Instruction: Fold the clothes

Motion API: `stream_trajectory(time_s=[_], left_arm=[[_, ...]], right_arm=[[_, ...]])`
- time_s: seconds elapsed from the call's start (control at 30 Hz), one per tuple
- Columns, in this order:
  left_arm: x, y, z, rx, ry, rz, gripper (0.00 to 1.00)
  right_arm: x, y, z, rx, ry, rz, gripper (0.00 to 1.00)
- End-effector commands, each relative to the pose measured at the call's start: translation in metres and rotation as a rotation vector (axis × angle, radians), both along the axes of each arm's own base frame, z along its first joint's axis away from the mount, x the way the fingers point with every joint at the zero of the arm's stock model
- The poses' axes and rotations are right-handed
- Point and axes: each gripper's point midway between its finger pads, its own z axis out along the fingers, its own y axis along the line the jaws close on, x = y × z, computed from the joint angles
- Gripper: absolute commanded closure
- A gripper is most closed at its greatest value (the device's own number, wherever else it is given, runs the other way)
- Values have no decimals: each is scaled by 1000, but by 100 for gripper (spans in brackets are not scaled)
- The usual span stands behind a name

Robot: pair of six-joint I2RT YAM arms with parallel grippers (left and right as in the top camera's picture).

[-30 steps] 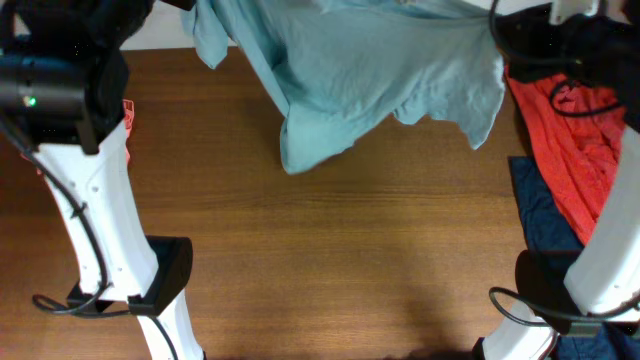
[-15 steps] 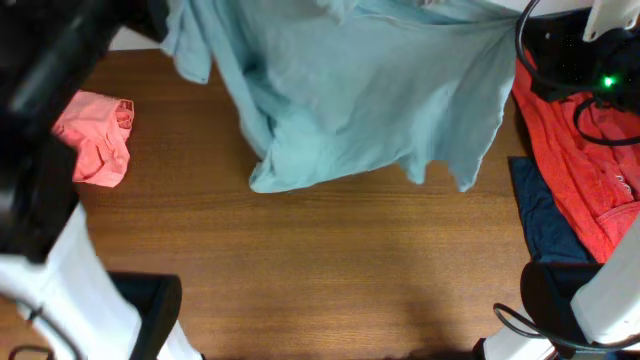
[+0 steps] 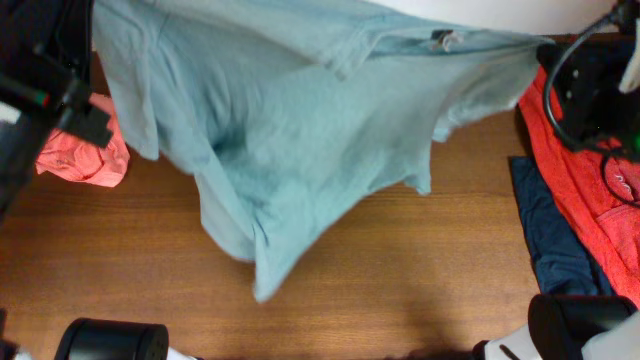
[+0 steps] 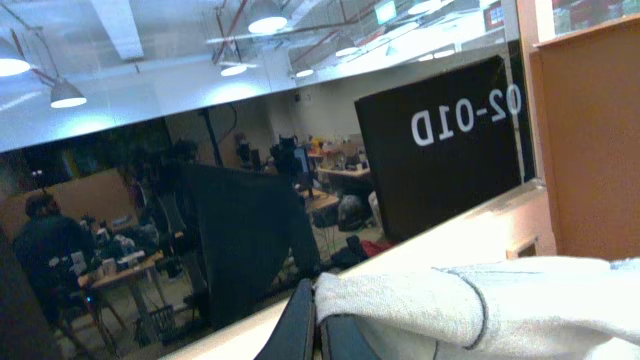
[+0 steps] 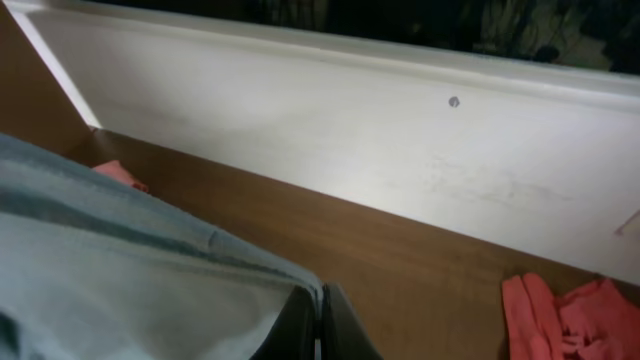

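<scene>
1. Overhead, we see the pale blue-green T-shirt (image 3: 300,130) hanging above the desk (image 3: 400,290), stretched between both arms; we judge the spreading-out step is in hand.
2. The left end effector (image 4: 312,318) and right end effector (image 5: 320,318) are each pressed together, pinching the shirt's edge.
3. Next, we judge, the shirt must be lowered flat, clear of the salmon-pink garment (image 3: 85,155).
4. Mirrored lettering on a dark panel (image 4: 440,140) seems to read 02-01D; the collar tag (image 3: 442,40) is illegible.

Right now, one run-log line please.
phase: T-shirt held above table | left hand: shut on T-shirt | right hand: shut on T-shirt
</scene>
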Motion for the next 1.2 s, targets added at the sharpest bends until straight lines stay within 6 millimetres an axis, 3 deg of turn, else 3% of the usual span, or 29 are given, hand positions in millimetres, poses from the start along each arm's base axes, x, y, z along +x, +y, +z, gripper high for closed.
stream_trajectory(time_s=[0.0, 0.1, 0.2, 0.33, 0.47, 0.7, 0.9, 0.97, 1.1, 1.17], left_arm=[[19, 3, -16, 17, 67, 34, 99], [61, 12, -45, 20, 190, 123, 99], [120, 30, -95, 43, 365, 270, 99], [165, 41, -150, 122, 519, 370, 99], [198, 37, -202, 177, 653, 368, 99], [241, 38, -268, 249, 796, 404, 99], [262, 36, -301, 272, 860, 400, 99], [268, 35, -313, 281, 882, 399, 99], [275, 34, -321, 286, 891, 397, 99], [276, 34, -321, 285, 890, 397, 99]], right_arm=[[18, -11, -17, -3, 69, -52, 96], [34, -23, -32, -9, 128, -124, 96], [64, -44, -64, -61, 233, -224, 96], [99, -61, -105, -113, 352, -292, 96], [139, -64, -148, -120, 448, -286, 96], [208, -70, -239, -131, 601, -277, 96], [241, -85, -302, -117, 692, -293, 96], [247, -93, -313, -96, 705, -313, 96], [252, -98, -304, -38, 668, -292, 95], [247, -93, -292, 14, 657, -251, 68]])
